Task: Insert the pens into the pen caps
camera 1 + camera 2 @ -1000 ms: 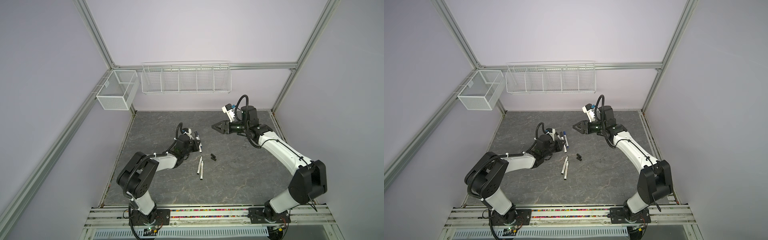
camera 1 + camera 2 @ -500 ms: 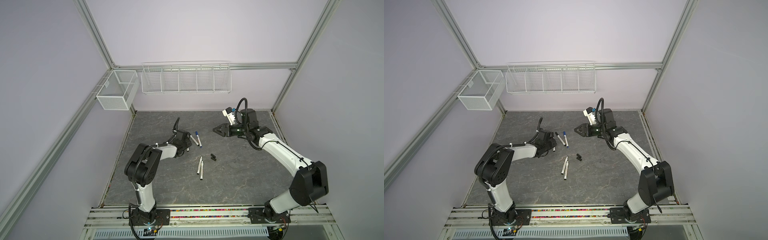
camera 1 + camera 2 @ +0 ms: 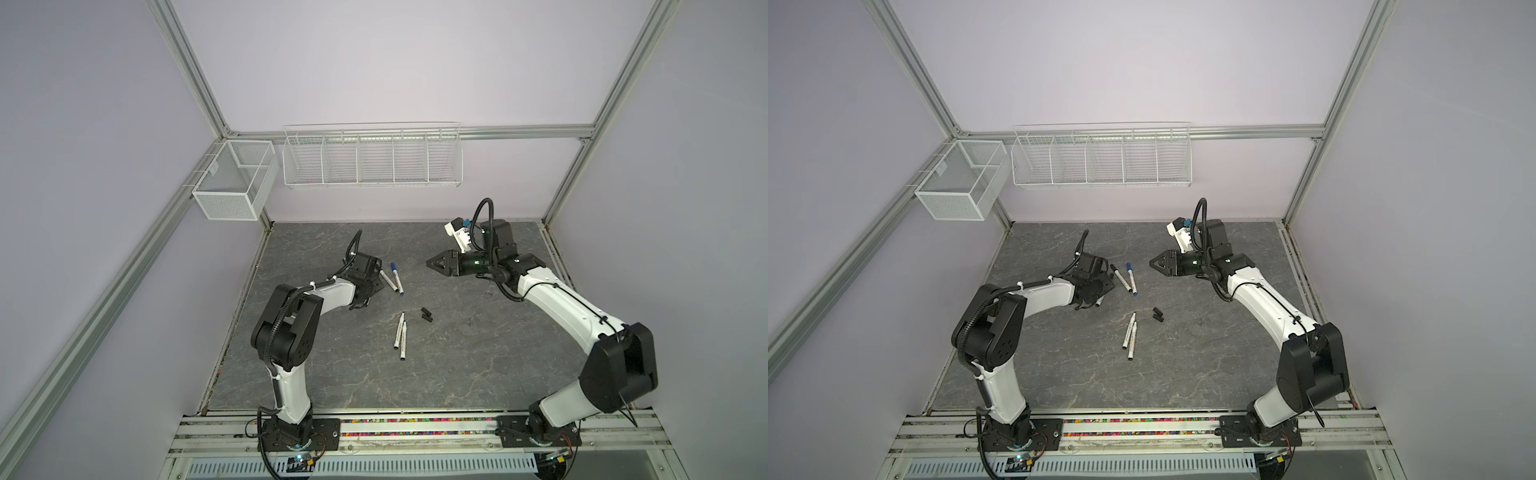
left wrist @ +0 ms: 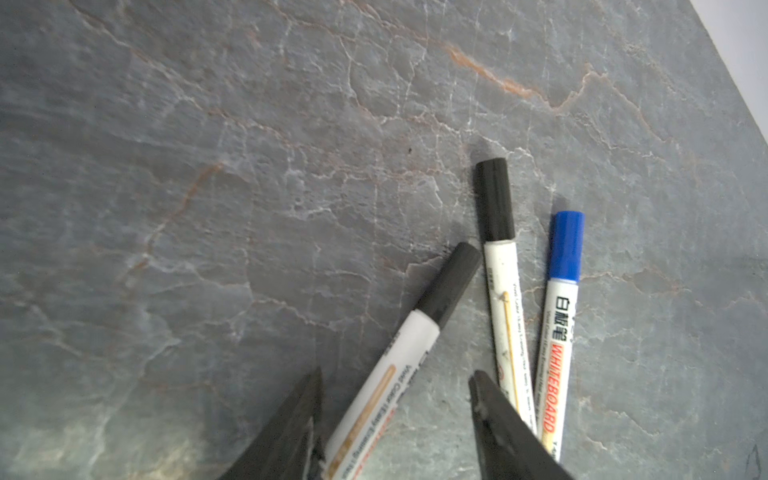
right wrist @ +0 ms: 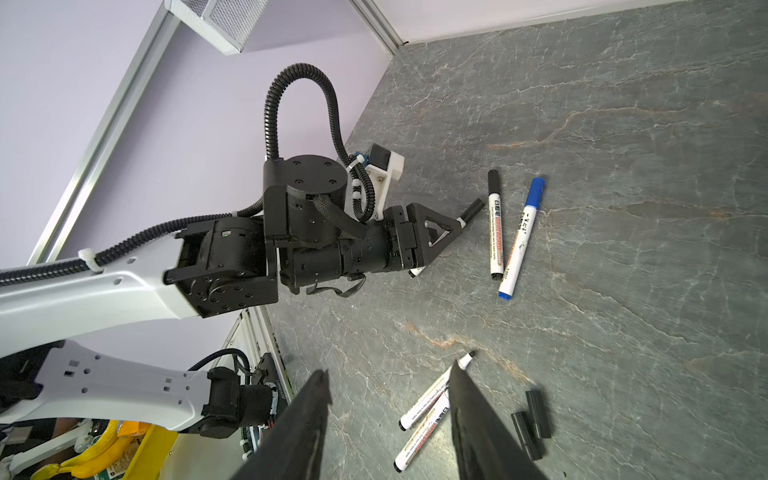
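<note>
My left gripper is open, low over the table, with a black-capped pen lying loose between its jaws. Beside it lie another black-capped pen and a blue-capped pen. Two uncapped pens lie side by side mid-table. Two loose black pen caps sit just right of them. My right gripper hangs open and empty above the back right of the table; in its wrist view the uncapped pens and the caps show below it.
A white mesh basket hangs on the left wall and a long wire rack on the back wall, above the table. Aluminium frame posts stand at the back corners. The grey stone-patterned tabletop is bare at the front.
My left gripper has gone from shut to open, leaving the black-capped pen on the table beside the other two capped pens. The right gripper has dipped slightly.
</note>
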Controlling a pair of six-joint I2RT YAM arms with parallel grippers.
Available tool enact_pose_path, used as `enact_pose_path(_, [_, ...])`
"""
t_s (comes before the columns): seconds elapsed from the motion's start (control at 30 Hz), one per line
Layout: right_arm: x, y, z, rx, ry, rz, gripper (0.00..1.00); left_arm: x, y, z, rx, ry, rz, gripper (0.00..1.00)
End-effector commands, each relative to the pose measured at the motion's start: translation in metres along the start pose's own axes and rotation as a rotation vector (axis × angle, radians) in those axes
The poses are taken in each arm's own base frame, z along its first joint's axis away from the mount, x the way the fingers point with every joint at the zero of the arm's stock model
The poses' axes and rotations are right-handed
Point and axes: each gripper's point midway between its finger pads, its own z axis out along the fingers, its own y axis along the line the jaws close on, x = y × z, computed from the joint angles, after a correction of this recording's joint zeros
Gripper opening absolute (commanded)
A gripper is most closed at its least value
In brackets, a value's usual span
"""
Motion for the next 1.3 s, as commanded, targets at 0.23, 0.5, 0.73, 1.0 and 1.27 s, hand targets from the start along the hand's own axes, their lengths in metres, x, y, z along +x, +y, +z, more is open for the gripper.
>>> enact_pose_path(0.23, [0.018,-0.008,0.002,0.015,0.032,0.006,0.5,0.012,-0.026,-0.015,0.189,0.065,0.014,0.63])
enact_pose_path(0.5, [0.018,-0.01,0.003,0.034,0.037,0.003,0.49,0.01,-0.035,-0.027,0.111,0.016,0.167,0.7])
enact_pose_path(0.73, [0.017,-0.011,0.004,0.04,0.042,0.007,0.49,0.024,-0.037,-0.032,-0.08,0.03,0.371,0.64])
enact_pose_path(1.0, [0.018,-0.014,0.005,0.052,0.044,0.01,0.48,0.04,-0.029,-0.02,-0.18,0.084,0.379,0.5])
enact_pose_path(1.27, [0.021,-0.014,0.004,0.06,0.048,0.009,0.48,0.052,-0.03,-0.01,-0.151,0.132,0.367,0.54])
